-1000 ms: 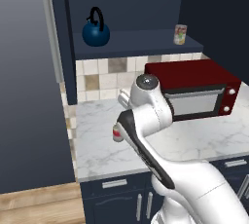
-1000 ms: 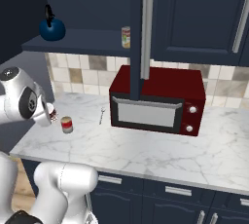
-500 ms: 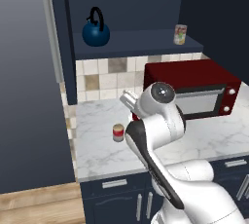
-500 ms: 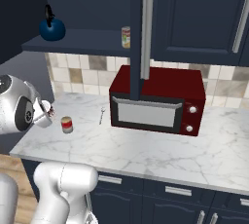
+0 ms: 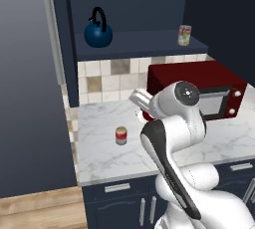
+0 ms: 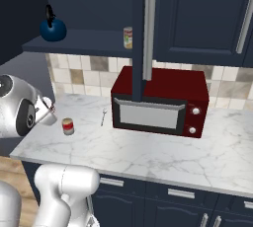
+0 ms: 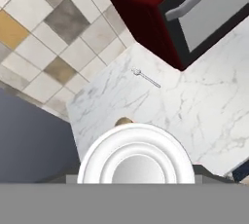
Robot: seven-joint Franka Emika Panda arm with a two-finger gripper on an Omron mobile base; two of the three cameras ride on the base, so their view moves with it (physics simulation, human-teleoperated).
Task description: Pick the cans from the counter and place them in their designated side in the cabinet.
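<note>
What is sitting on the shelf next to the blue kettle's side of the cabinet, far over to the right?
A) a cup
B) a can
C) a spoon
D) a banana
B: a can with a yellowish-green label stands on the cabinet shelf, well apart from the blue kettle.

Counter [image 6: 148, 154]: white marble look, thin grey veins. Drawers [image 6: 183, 194] beneath: dark navy, silver handles. Cabinet [image 5: 144, 44]: dark navy throughout. Kettle [image 5: 98, 33]: deep blue body, black handle. Shelf can [image 6: 128, 37]: yellowish-green mottled label. Counter can [image 5: 121, 135]: tan top, red middle band over grey-white. Microwave [image 6: 163, 90]: dark red casing, black front, grey window. Backsplash tiles [image 7: 53, 28]: cream, grey, brown, one ochre. Spoon-like utensil [image 7: 147, 78], probably silver; small. Floor [image 5: 40, 213]: light wood planks.
</note>
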